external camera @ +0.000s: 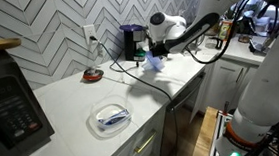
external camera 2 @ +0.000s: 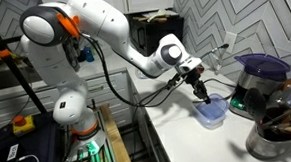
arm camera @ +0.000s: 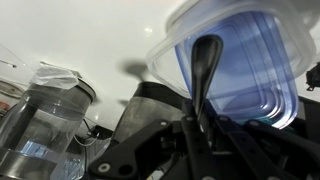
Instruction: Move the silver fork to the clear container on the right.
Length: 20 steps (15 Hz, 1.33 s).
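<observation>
**Silver fork clamped at a slant above the clear container**

Nearest, on the left stretch of the white counter: round clear dish with bluish packet-like things lying inside. Farther along to the right: gripper hanging nose-down, jaws pressed together on the silver fork. Long axis of the fork in line with the jaws, at a slant, free end pointing down and away from the palm. In the wrist view, only a dark, rounded end on show, rising from between the jaws; tines out of sight. Just beyond that end: the clear container, blue-tinted, seen into from above, fork end at or just over its rim; touching or not, impossible to tell. Well apart from the round dish. Farthest, against the herringbone-tiled wall: black coffee machine, just behind the clear container.
</observation>
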Motion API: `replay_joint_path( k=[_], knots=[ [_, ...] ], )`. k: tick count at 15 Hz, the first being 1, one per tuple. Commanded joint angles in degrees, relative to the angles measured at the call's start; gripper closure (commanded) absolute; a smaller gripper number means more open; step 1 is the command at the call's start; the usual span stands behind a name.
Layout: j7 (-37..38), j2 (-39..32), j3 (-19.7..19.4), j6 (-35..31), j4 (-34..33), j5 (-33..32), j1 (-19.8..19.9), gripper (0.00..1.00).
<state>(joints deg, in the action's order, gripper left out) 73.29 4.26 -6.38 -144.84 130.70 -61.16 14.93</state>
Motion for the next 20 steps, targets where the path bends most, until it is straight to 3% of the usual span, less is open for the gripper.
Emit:
replay_joint_path(
  k=[1, 5, 6, 8, 15, 18, 19, 20],
  knots=[
    [3.67, -2.69, -1.20, -2.04, -1.28, -3.09, -1.44, 0.97],
    [7.48, -4.10, -1.06, -0.69, -2.08, -6.49, -2.79, 0.97],
    [8.18, -4.01, -1.11, -0.27, -2.07, -7.10, -3.06, 0.64],
    [9.49, -2.32, -1.02, 1.31, -1.26, -8.08, -3.55, 0.55],
    [5.52, 10.25, 0.81, 5.27, 4.07, -11.11, -5.79, 0.03],
    [-3.63, 16.11, 1.29, 0.50, 8.65, -8.53, -8.30, 0.00],
    [0.25, 10.90, 1.24, 2.76, 3.49, -9.24, -7.19, 0.00],
    [-1.18, 12.65, 1.65, 2.14, 4.90, -9.09, -7.78, 0.00]
  ],
)
